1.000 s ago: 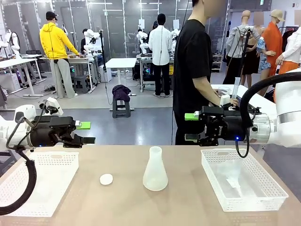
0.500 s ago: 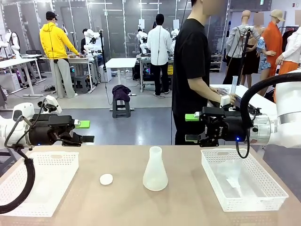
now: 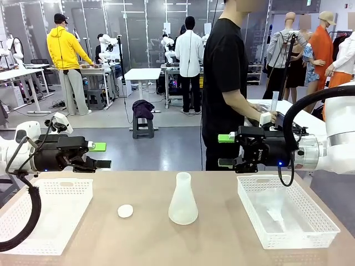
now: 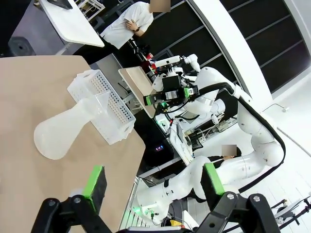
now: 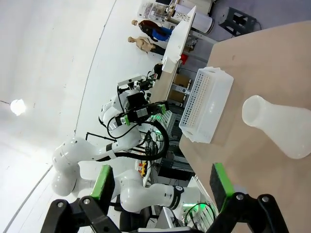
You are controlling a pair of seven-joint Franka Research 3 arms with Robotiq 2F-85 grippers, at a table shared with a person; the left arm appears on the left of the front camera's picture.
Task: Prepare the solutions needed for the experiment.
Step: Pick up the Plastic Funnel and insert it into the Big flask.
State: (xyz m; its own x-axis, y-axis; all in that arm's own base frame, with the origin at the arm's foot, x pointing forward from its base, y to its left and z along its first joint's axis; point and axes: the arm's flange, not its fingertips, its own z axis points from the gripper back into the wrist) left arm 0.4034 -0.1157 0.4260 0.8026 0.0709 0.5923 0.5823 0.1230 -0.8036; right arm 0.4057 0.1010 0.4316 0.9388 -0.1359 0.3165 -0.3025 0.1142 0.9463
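A frosted whitish conical flask (image 3: 183,200) stands upright mid-table; I see no yellow-green solution in it or anywhere else. A small white disc (image 3: 125,210) lies to its left. My left gripper (image 3: 101,155) hovers open above the left basket's far edge, with nothing between its fingers. My right gripper (image 3: 224,149) hovers open by the right basket's far-left corner, also holding nothing. In the left wrist view my open gripper (image 4: 154,183) looks toward the flask (image 4: 68,131). In the right wrist view my open gripper (image 5: 163,182) faces the flask (image 5: 279,128).
A white mesh basket (image 3: 33,219) sits at the left. Another basket (image 3: 302,221) at the right holds a small see-through item. A person in black (image 3: 224,83) stands at the far side, side-on, a hand by a tall clear cylinder (image 3: 274,102) on another table.
The person has shifted slightly to the left. My left gripper has stayed where it was. The right gripper and the flask have stayed put.
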